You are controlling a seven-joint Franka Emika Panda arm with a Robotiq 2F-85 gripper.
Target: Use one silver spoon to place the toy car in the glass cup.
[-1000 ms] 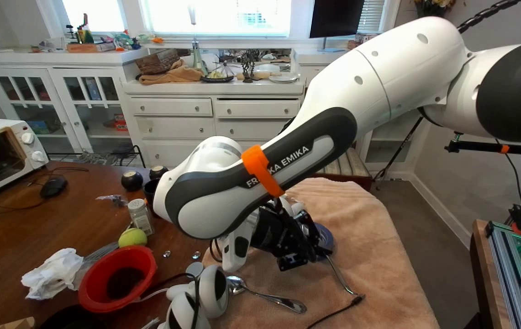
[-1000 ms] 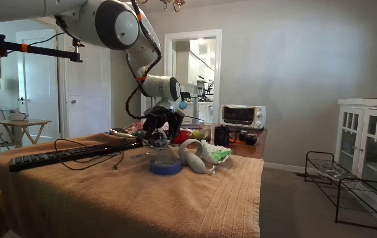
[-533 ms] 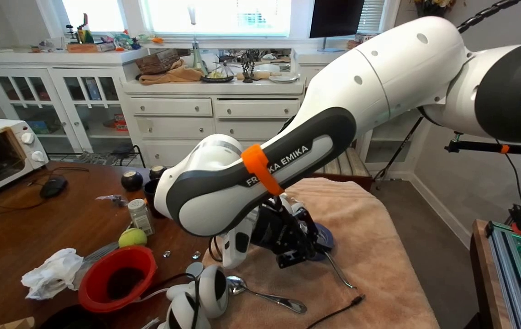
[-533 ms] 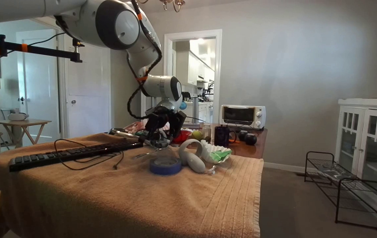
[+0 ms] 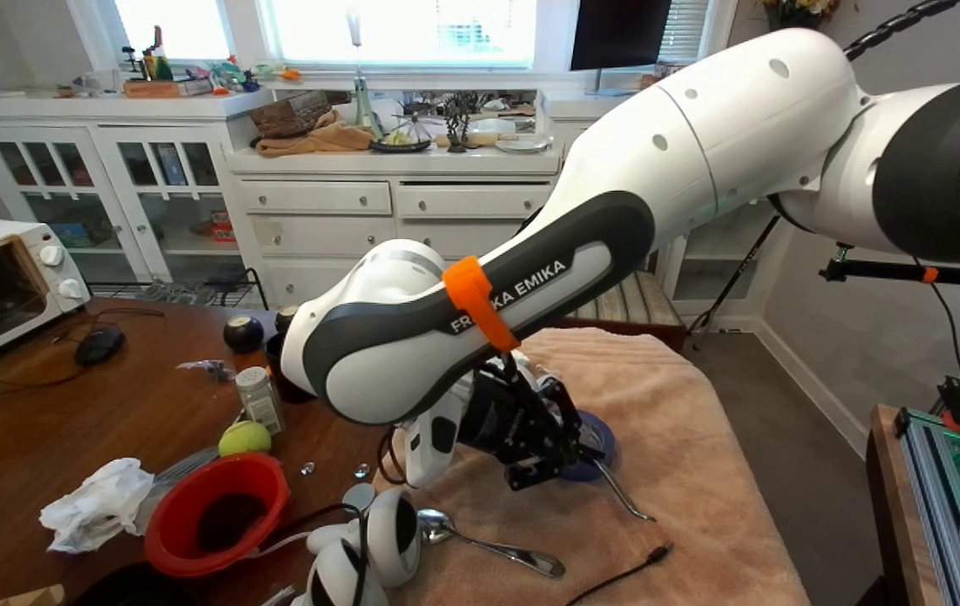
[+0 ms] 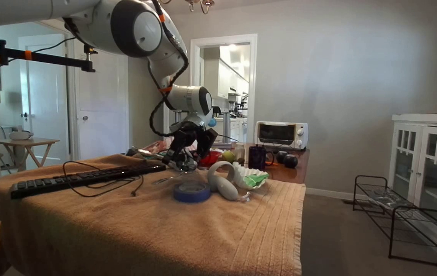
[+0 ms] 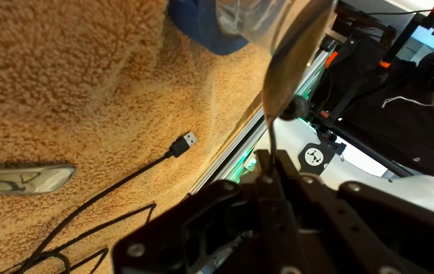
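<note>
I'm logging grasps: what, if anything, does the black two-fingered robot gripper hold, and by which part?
The gripper holds a shiny silver metal spoon by its slim handle, the oval bowl projecting beyond the jaws.

Two silver spoons [image 5: 530, 559] [image 7: 294, 61]; one glass cup [image 7: 256, 19]; one tape ring [image 6: 192, 196].

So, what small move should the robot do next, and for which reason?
I would probably raise the silver spoon slightly before any sideways move: the gripper is shut on it, and in the wrist view its bowl overlaps the edge of the glass cup, so swinging it might knock the cup.
</note>
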